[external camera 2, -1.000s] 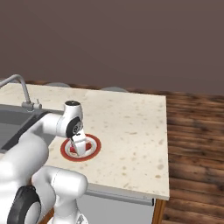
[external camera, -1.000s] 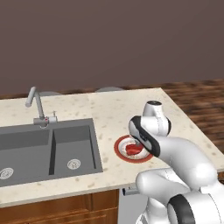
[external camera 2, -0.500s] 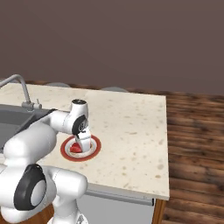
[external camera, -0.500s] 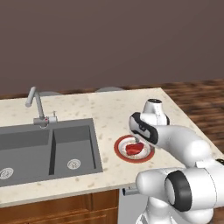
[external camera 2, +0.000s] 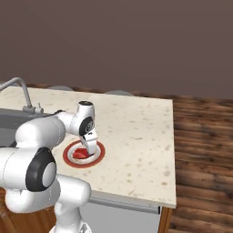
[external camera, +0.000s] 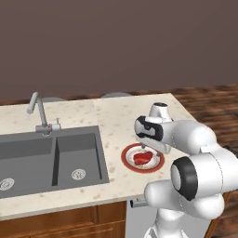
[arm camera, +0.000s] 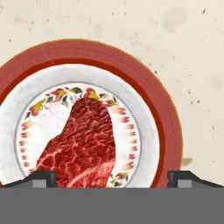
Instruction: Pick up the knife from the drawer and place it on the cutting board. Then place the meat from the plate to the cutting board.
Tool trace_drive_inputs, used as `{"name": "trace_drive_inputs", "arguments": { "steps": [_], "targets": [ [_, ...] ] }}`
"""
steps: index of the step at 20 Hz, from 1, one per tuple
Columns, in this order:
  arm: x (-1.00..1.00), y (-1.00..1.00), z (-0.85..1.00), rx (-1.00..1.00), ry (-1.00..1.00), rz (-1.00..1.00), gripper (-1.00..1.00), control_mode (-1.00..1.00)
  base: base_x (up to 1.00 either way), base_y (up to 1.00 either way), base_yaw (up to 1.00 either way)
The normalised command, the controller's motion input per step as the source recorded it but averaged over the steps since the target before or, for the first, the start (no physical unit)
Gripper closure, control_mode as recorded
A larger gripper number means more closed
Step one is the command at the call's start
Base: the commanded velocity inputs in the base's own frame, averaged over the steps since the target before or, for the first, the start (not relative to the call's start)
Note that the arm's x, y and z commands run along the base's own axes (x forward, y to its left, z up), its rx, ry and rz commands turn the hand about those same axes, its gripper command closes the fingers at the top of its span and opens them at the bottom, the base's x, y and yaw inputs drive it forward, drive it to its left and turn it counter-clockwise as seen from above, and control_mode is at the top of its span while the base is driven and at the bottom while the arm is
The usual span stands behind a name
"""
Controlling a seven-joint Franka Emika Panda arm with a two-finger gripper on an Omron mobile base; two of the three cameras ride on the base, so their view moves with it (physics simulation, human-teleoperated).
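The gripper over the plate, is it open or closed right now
Open. In the hand view the gripper's two fingertips stand far apart, either side of the meat, which lies flat on the plate, not gripped.

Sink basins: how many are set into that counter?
2. The larger basin is on the far left, the smaller basin right beside it, nearer the plate. More may lie beyond the picture's left edge.

We see bare counter [external camera 2: 136, 132] all around the plate [external camera: 128, 160]; only the faucet [external camera: 39, 114] stands well apart
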Motion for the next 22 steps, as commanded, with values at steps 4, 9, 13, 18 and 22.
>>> {"name": "trace_drive_inputs", "arguments": {
  "steps": [4,9,13,18,22],
  "targets": [
    [0.15,0.00,-0.20,0.00,0.01,0.00,-1.00,-1.00,0.00,0.00,0.00],
    [0.14,0.00,-0.23,0.00,0.00,0.00,-1.00,-1.00,0.00,0.00,0.00],
    [0.02,0.00,-0.23,0.00,0.00,0.00,-1.00,-1.00,0.00,0.00,0.00],
    [0.12,0.00,-0.28,0.00,0.01,0.00,-1.00,-1.00,0.00,0.00,0.00],
    [0.17,0.00,-0.26,0.00,0.03,0.00,-1.00,-1.00,0.00,0.00,0.00]
  ]
}}
